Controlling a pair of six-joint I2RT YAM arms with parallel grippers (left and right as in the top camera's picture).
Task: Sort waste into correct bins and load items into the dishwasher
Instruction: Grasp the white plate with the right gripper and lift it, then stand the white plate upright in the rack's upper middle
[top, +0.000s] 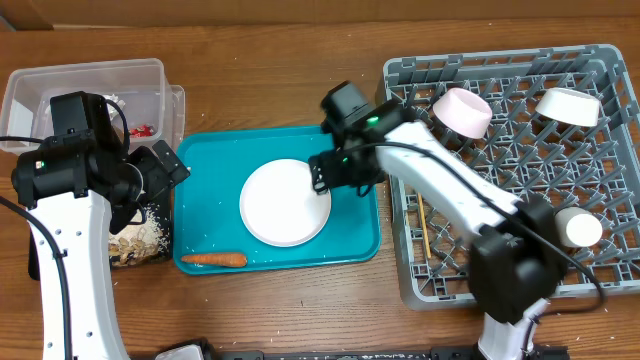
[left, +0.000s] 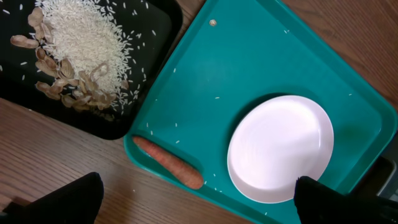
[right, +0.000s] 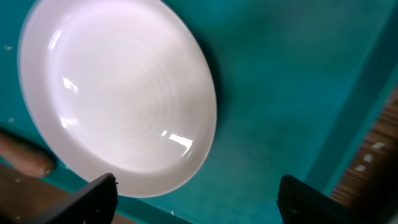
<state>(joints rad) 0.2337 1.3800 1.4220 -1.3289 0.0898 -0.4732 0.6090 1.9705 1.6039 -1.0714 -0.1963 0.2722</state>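
- Wooden tabletop (top: 300, 90) fills your overhead view, with the teal serving tray (top: 355, 235) at its centre.
- Your white plate (top: 285, 203) lies flat near the middle of that tray.
- Your right gripper (top: 322, 180) hangs at the plate's 3 o'clock rim, spread wide and gripping nothing. Its wrist view shows the rim between the two fingers (right: 99, 193), but you cannot tell whether they touch it.
- Your left gripper (top: 165, 172) is released and empty too, near the teal tray's 9 o'clock edge.
- You will find the carrot (top: 213, 259) lying along the teal tray's 7 o'clock edge.
- At the table's 8 o'clock, the black tray (left: 124, 127) holds rice grains (left: 81, 37) and nuts (left: 74, 93).
- At 10 o'clock, the clear tub (top: 40, 85) contains the red wrapper (top: 143, 130).
- At 3 o'clock, the grey dish rack (top: 600, 260) carries one bowl (top: 462, 112) and a second bowl (top: 568, 106) along its 12 o'clock side, with the chopsticks (top: 423, 225) at its 9 o'clock side.
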